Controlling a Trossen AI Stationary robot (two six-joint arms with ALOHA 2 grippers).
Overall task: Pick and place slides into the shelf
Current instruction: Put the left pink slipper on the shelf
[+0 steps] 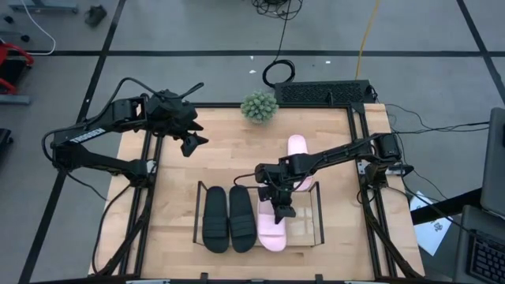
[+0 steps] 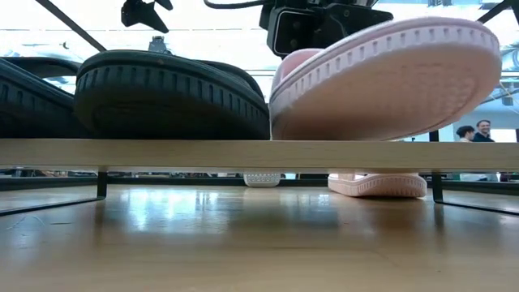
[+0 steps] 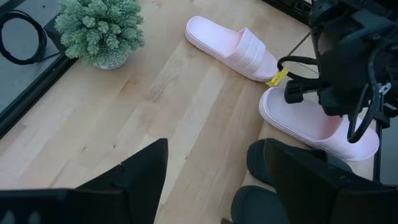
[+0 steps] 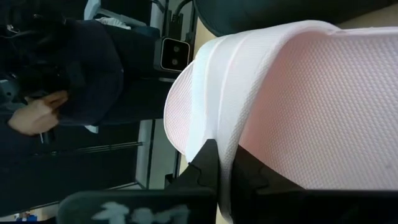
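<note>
Two black slides [image 1: 228, 220] lie side by side on the shelf [image 1: 319, 214], whose panel [image 2: 162, 152] shows edge-on in the low view. A pink slide [image 1: 272, 227] sits beside them on the shelf, under my right gripper [image 1: 278, 203], which is shut on it. The second pink slide [image 1: 297, 150] lies flat on the table behind the shelf, partly under the right arm, and shows again in the left wrist view [image 3: 233, 46]. My left gripper [image 1: 189, 143] hangs open above the table's far left part, touching nothing. My right gripper pinches the pink slide's top strap at its edge [image 4: 224, 146] between the two fingers [image 4: 208, 165], coming from above and tilted well over from straight down. The slide [image 2: 389, 81] sits tilted, its lower part on the shelf panel and its near end raised, the sole showing.
A small green plant [image 1: 259, 106] stands at the table's far edge. Bare wood lies between the plant and the shelf, and on the shelf to the pink slide's right. A person in dark clothes [image 4: 74, 74] is beyond the table.
</note>
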